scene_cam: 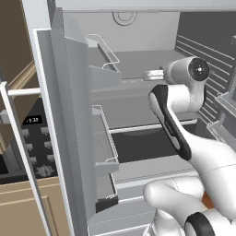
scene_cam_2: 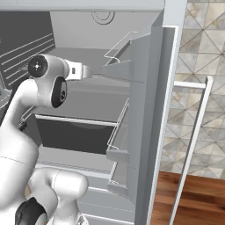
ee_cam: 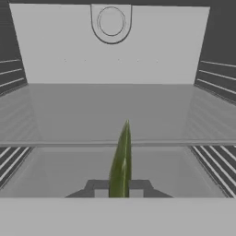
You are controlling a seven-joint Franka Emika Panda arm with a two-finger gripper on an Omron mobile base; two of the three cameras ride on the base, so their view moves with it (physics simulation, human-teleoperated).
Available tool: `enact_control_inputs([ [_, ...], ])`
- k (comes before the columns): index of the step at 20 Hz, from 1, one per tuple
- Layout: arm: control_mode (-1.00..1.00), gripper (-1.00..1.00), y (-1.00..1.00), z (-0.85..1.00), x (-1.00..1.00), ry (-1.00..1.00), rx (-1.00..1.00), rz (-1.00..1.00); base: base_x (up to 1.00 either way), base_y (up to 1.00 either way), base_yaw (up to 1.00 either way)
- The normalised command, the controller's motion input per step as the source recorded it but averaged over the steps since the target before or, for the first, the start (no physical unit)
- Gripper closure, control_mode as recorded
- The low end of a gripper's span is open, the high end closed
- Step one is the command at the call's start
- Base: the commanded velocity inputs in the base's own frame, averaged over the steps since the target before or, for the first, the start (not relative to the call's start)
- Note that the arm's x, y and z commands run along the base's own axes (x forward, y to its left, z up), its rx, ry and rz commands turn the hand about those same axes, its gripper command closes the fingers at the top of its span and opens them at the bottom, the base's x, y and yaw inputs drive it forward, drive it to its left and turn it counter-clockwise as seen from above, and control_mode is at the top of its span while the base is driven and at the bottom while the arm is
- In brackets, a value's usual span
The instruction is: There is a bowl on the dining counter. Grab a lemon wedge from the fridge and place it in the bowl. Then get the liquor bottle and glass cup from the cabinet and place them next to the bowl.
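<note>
The fridge (scene_cam: 133, 115) stands open, and my arm reaches into its grey shelved interior (scene_cam_2: 88, 101) at the upper shelf level. In the hand view, a thin yellow-green lemon wedge (ee_cam: 122, 159) stands edge-on, clamped between my two dark fingertips. My gripper (ee_cam: 120, 190) is shut on it, just above a glass shelf and facing the fridge's back wall (ee_cam: 110, 55). From the base views the hand (scene_cam: 151, 74) (scene_cam_2: 85, 71) sticks out sideways from the wrist; the wedge is hidden there. The bowl, dining counter, cabinet, liquor bottle and glass cup are out of view.
Open fridge doors flank the arm, each carrying wire-railed door bins (scene_cam: 103, 69) (scene_cam_2: 117, 52). A dark oven panel with knobs (scene_cam: 37, 138) sits left of the fridge. A long bar handle (scene_cam_2: 193, 145), tiled wall (scene_cam_2: 202, 52) and wood floor (scene_cam_2: 193, 197) lie to the right.
</note>
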Motion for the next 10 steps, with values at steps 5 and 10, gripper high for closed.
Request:
enact_control_inputs([
  [5, -1.0, 1.0, 0.0, 0.3, -1.0, 0.0, 0.0, 0.07, 0.0, 0.0, 0.0],
  [10, -1.0, 1.0, 0.0, 0.1, -1.0, 0.0, 0.0, 0.09, 0.0, 0.0, 0.0],
])
